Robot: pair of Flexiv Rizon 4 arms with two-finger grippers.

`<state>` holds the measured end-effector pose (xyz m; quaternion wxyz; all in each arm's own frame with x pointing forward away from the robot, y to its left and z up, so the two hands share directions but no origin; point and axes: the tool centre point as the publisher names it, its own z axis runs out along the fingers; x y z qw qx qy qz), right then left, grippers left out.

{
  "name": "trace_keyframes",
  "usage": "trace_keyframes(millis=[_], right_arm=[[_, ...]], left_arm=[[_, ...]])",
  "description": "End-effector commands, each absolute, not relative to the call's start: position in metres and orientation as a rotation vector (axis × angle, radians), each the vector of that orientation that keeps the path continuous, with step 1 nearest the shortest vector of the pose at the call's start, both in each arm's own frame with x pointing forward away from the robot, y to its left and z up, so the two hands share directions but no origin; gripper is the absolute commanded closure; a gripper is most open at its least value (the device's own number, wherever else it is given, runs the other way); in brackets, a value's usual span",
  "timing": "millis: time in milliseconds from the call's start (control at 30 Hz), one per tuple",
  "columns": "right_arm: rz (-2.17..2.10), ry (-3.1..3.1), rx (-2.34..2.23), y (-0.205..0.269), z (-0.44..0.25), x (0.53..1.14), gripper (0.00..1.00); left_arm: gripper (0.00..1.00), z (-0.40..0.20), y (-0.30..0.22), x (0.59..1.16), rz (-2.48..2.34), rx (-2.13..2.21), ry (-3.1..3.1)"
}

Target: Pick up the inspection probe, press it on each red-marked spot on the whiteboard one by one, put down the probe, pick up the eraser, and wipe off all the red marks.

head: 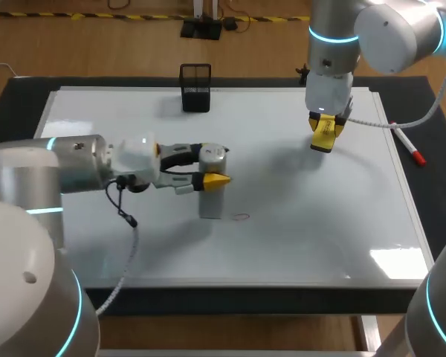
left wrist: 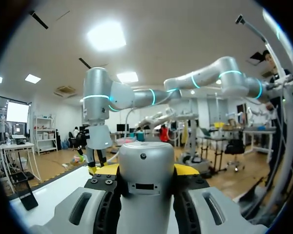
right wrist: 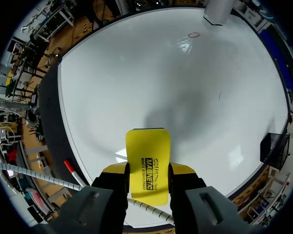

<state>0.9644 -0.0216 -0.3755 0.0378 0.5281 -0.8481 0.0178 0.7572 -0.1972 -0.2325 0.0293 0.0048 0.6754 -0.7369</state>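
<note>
Centre-left in the head view, the left gripper (head: 210, 178) clamps the silver inspection probe (head: 211, 203), which is held upright above the whiteboard (head: 297, 223) near a faint red mark (head: 241, 217). Upper right, the right gripper (head: 325, 135) grips the yellow eraser (right wrist: 147, 165), which lies lengthwise along its fingers, pointing down.

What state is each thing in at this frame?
probe: upright, lower end held off the whiteboard near the red mark.
eraser: held off the whiteboard.
red mark: unwiped.
left gripper: fingers shut on probe.
right gripper: fingers shut on eraser.
pen holder: upright.
red marker: lying flat.
</note>
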Motion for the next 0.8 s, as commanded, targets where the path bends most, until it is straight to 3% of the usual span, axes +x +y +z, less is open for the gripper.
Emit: trace_keyframes(millis=[33,800], right_arm=[[0.059,-2.6,1.621,-0.022,-0.375,0.965,1.0],[0.059,-2.6,1.621,-0.022,-0.375,0.965,1.0]], left_arm=[[1.0,-0.242,-0.223,0.762,-2.3,0.031,2.07],[1.0,-0.262,-0.256,0.779,-2.343,0.003,2.066]])
